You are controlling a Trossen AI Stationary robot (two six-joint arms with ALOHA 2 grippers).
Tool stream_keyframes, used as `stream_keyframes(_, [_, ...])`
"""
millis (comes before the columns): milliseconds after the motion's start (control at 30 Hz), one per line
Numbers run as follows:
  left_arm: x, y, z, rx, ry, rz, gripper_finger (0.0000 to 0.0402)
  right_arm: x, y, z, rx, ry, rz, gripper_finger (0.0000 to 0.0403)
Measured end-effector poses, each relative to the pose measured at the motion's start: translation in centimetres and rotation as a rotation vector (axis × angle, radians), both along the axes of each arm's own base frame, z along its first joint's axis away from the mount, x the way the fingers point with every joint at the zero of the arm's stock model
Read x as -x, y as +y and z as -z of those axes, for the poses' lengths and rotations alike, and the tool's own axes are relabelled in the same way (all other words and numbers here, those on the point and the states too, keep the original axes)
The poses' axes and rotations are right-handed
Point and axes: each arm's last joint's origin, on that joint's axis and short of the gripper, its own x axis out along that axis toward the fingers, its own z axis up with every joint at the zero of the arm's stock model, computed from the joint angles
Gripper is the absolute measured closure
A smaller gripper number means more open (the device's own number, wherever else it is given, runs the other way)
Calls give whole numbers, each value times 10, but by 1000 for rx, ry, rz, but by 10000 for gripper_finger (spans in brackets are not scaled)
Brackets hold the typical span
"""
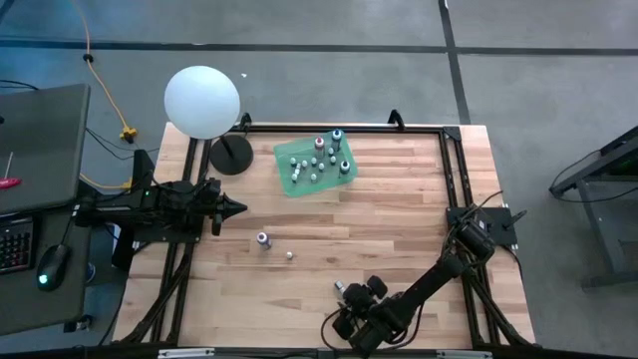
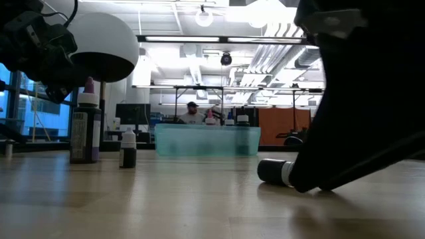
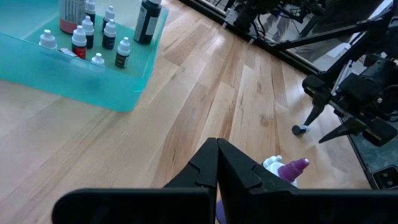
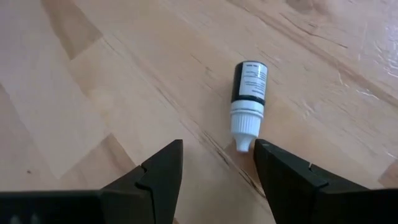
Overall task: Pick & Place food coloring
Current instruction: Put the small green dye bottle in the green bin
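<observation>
The food coloring is spread out. Several tiny bottles stand in a teal tray point(image 1: 316, 165) point(image 3: 81, 62) at the far middle of the table. A purple-capped bottle point(image 1: 262, 239) point(image 2: 86, 129) and a tiny dark one point(image 1: 289, 255) point(image 2: 128, 149) stand upright on the wood. One black bottle with a white cap point(image 4: 249, 93) point(image 2: 273, 171) lies on its side near the table's near edge. My right gripper point(image 4: 217, 163) point(image 1: 346, 292) is open and low, with the lying bottle just ahead of its fingertips, cap toward them. My left gripper point(image 3: 217, 163) point(image 1: 240, 209) is shut, above the table's left part.
A big white globe on a black round stand point(image 1: 202, 102) point(image 2: 99, 46) is at the far left corner. A black frame point(image 1: 444, 135) runs along the table's edges. Bare wood lies between the tray and the loose bottles. A person sits far back in the room point(image 2: 192, 114).
</observation>
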Motion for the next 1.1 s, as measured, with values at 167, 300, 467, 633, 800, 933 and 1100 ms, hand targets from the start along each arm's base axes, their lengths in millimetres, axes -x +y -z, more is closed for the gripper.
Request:
stream_keyframes(167, [0,0,0,0,0,0,401,-2,-1,4,-15,8,19,210])
stream_keyframes(300, [0,0,0,0,0,0,401,-1,0,14,-41,23,44,210])
stream_keyframes(467, [0,0,0,0,0,0,401,4,7,20,-52,4,60,210])
stream_keyframes(633, [0,0,0,0,0,0,401,9,13,21,-52,0,52,210])
stream_keyframes(800, [0,0,0,0,0,0,401,8,11,21,-66,4,73,214])
stream_keyframes(933, [0,0,0,0,0,0,401,3,6,21,-74,-5,88,223])
stream_keyframes(1100, [0,0,0,0,0,0,401,-11,0,19,-146,-43,114,229])
